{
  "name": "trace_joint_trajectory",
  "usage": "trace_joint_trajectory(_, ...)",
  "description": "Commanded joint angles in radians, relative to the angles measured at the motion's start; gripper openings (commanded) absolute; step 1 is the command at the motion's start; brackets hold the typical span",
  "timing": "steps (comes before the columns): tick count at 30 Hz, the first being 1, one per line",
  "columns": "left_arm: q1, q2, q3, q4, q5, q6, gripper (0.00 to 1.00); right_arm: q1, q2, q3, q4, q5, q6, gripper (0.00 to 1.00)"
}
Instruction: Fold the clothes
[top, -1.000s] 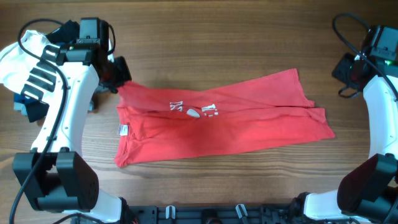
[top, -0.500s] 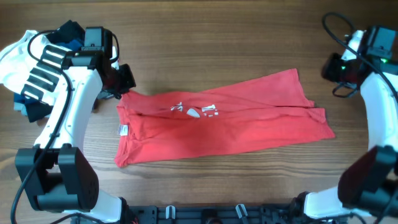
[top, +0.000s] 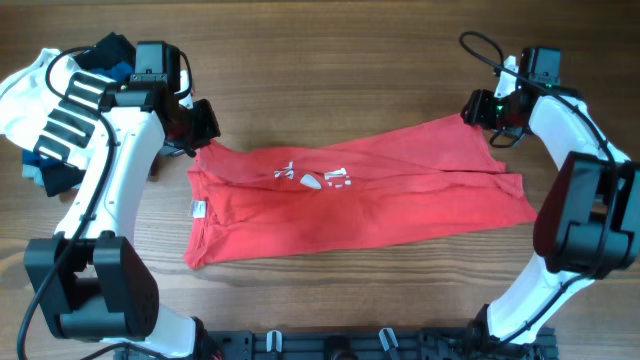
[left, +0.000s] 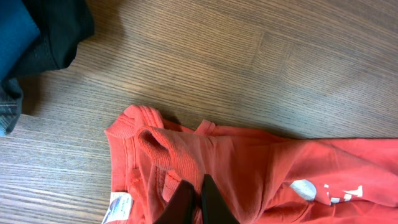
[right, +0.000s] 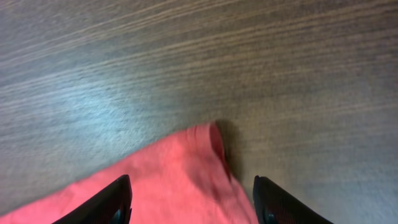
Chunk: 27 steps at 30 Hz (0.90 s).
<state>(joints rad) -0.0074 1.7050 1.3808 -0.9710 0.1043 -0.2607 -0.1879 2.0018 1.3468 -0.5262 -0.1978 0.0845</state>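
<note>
1. Left wrist view: left jaws closed, pinching a raised ridge of the red T-shirt (left: 249, 168) by its collar; beyond them, dark garments (left: 62, 31) on the surface (left: 249, 56).
2. Right wrist view: right jaws wide apart, the T-shirt's corner lying between them.
3. Overhead alone shows the T-shirt spanning both jaws.

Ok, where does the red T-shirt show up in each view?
Overhead: the red T-shirt lies spread across the middle of the table, collar end toward the left arm.
Left wrist: its collar end fills the lower frame, pinched in the left gripper.
Right wrist: one corner sits at bottom centre, between the fingers of the open right gripper.
Shared landmark: the wooden table under the shirt.
</note>
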Motion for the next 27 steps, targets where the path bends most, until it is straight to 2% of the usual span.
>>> trace_joint_trajectory(1,0.004,-0.014,-0.006,0.002,0.018,-0.009,0.04,-0.001,0.026,0.001,0.034,0.013,0.024,0.63)
trace_joint_trajectory(14,0.003,-0.014,-0.006,0.002,0.018,-0.009,0.04,0.029,0.112,0.001,0.087,0.017,0.022,0.61)
trace_joint_trajectory(17,0.003,-0.014,-0.006,0.002,0.018,-0.009,0.04,0.043,0.117,0.001,0.097,0.03,0.021,0.43)
trace_joint_trajectory(20,0.003,-0.014,-0.006,0.002,0.018,-0.009,0.04,0.045,0.117,0.001,0.089,0.072,0.024,0.1)
trace_joint_trajectory(21,0.004,-0.014,-0.006,0.002,0.018,-0.009,0.04,0.045,0.117,0.001,0.084,0.084,0.023,0.04)
trace_joint_trajectory(27,0.004,-0.014,-0.006,0.004,0.018,-0.009,0.04,0.044,0.107,0.002,0.045,0.193,0.057,0.04)
